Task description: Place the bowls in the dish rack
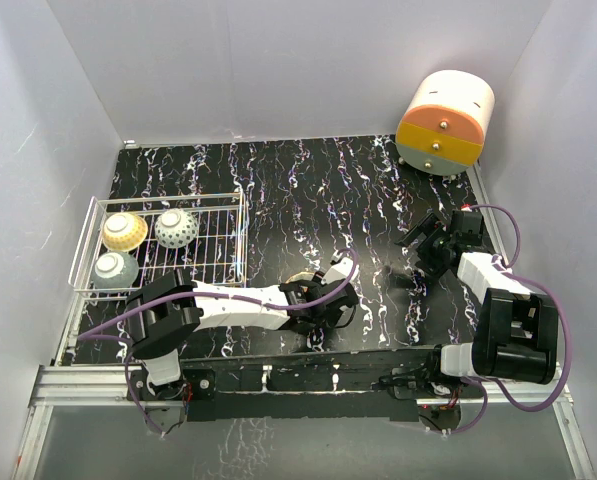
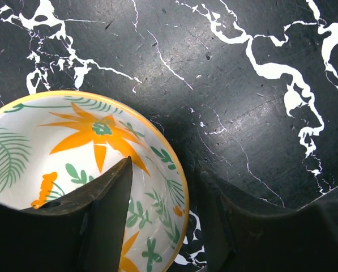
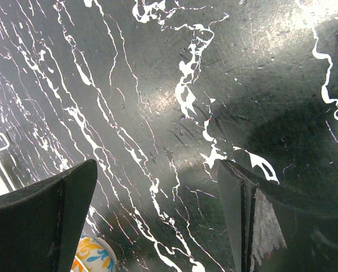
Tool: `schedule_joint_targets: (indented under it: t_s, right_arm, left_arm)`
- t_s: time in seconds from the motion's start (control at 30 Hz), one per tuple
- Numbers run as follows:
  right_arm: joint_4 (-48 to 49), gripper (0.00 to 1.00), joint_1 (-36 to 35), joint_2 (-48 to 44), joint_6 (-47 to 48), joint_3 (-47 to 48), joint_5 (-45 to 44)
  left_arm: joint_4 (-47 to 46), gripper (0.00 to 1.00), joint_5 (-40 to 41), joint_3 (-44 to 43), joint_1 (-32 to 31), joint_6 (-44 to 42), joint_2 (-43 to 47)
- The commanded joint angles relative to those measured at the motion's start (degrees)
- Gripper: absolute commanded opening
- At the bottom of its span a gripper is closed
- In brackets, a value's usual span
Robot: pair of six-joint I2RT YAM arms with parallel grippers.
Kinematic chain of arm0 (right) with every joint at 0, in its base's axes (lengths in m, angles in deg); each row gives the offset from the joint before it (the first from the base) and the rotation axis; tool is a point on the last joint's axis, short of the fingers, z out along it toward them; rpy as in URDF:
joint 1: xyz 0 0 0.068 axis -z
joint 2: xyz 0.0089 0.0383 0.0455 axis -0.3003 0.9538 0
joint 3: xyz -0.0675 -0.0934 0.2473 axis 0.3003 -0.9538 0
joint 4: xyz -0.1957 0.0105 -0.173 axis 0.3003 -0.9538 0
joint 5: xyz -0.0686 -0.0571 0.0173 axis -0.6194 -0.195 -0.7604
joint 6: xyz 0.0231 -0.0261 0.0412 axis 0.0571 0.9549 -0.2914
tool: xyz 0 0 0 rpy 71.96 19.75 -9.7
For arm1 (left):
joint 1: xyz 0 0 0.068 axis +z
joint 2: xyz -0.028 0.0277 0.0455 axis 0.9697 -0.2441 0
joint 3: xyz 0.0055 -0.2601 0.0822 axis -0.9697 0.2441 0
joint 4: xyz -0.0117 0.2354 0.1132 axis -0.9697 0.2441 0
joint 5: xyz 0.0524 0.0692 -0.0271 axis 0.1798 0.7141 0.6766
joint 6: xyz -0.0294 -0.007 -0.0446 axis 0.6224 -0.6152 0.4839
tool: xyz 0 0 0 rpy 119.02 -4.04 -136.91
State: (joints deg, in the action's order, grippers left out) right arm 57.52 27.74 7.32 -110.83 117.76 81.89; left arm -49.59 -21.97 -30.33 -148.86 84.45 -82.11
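At left we see the dish rack (image 1: pixel 240 240) holding three bowls (image 1: pixel 124 231) upside down. Mid-desk (image 1: pixel 308 190), the left gripper (image 2: pixel 166 170) has its jaws open astride the rim of the flowered bowl (image 2: pixel 72 147), one finger inside. Further right, the right gripper (image 3: pixel 157 164) holds its jaws wide apart above the desk.

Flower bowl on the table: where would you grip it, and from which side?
Its rim, from above. The flower bowl sits upright, mouth up, so its thin wall fits between two fingers, one inside and one outside. The left gripper straddles the rim this way, not closed.
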Motion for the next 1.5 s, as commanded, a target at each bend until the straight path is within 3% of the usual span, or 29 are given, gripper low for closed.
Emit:
schedule_joint_targets:
  t_s: [0.0,0.27,0.4,0.6,0.87,1.2,1.3,1.47]
  right_arm:
    - [1.99,0.9,0.2,-0.38,0.94,0.09,-0.62]
    - [1.99,0.9,0.2,-0.7,0.98,-0.33,-0.7]
    - [2.07,0.9,0.21,-0.46,0.9,-0.34,-0.61]
    - [2.08,0.9,0.2,-0.6,0.94,-0.42,-0.44]
    - [2.08,0.9,0.2,-0.7,1.12,-0.69,-0.44]
    - [2.31,0.9,0.2,-0.35,0.96,-0.71,-0.27]
    - [2.25,0.9,0.2,-0.59,1.0,-0.55,-0.26]
    - [2.16,0.9,0.2,-0.56,0.99,-0.32,-0.23]
  left_arm:
    - [0.78,0.43,1.32,-0.67,-0.16,0.73,1.0]
    - [0.51,0.21,0.93,-0.76,-0.19,0.69,1.5]
    - [0.89,0.15,1.17,-0.93,-0.18,0.62,2.73]
    - [0.61,0.26,0.88,-1.04,-0.18,0.52,3.69]
    - [0.07,0.26,0.22,-1.11,-0.22,0.53,3.81]
    - [1.21,0.11,1.29,-1.63,-0.16,0.43,5.46]
    - [1.43,0.2,1.12,-1.81,-0.14,0.51,5.88]
    - [1.46,0.22,1.01,-1.94,-0.2,0.43,6.38]
